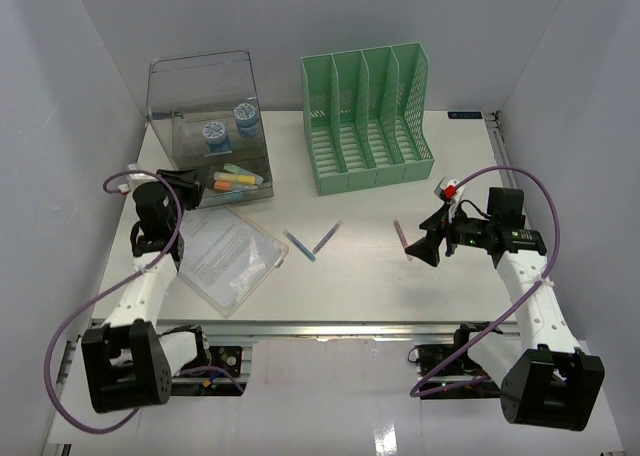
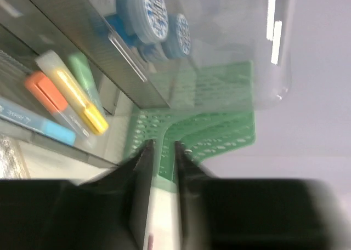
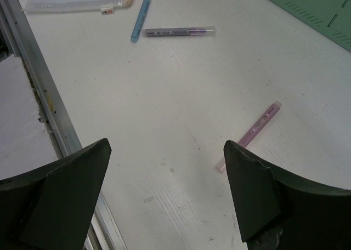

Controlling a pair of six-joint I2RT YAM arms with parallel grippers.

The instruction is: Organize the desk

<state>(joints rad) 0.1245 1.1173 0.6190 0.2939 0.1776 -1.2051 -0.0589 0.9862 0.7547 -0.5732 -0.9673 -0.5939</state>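
Although it carries everything in sight, the desk (image 1: 360,281) is plain: a broad, flat, matte white rectangle, smooth except for faint scuffs seen from the right wrist, with a ribbed metal rail (image 1: 330,328) along its near edge where both arms are mounted.

At the far left corner stands a clear, hard plastic drawer box (image 1: 205,96) with a rounded hood. It holds two round blue-lidded tubs (image 2: 143,9) and blunt highlighters (image 2: 71,96) in orange, yellow, green and blue. A mint green file rack (image 1: 368,116) of perforated plastic, split into upright slots, sits at the middle of the far edge.

Toward the near left lies a glossy transparent pouch (image 1: 228,258) over a printed sheet. Mid-desk, a slim blue pen (image 1: 299,245) and a greyish violet pen (image 1: 327,239) form a shallow V, and a pink pen (image 1: 402,238) lies nearer the right edge.

The left gripper (image 2: 163,148) hangs beside the drawer box, its dark jaws nearly together with only a thin slit between them and nothing held. The right gripper (image 3: 167,151) hovers above the pink pen with its wedge-shaped jaws spread wide and empty.
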